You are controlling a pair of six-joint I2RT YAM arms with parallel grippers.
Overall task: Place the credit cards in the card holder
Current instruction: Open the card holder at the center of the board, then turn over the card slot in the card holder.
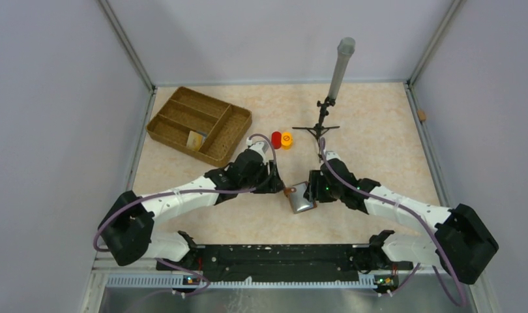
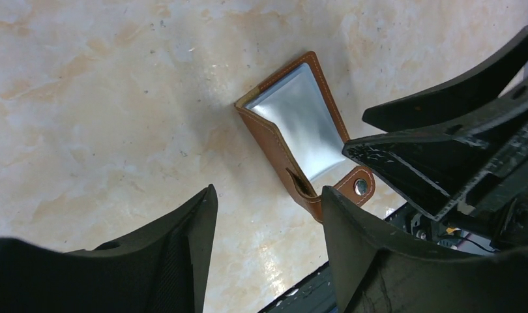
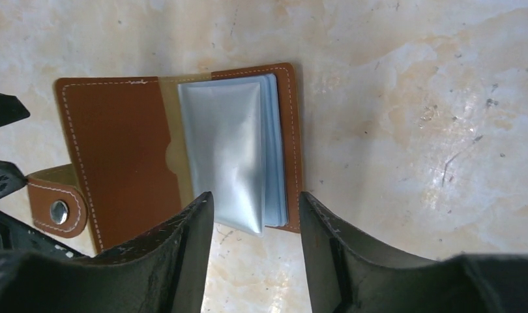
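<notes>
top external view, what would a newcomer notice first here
The open reddish-brown leather card holder with shiny silvery plastic sleeves lies at the centre of the table, between the left tool and right tool, both open. Behind it sit a red round cap and an orange round cap, and at back left a divided wicker tray holds a yellowish card.

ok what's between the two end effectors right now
The open card holder lies on the table between the left end effector and the right end effector, clear sleeves facing up. The top view shows this best.
</notes>
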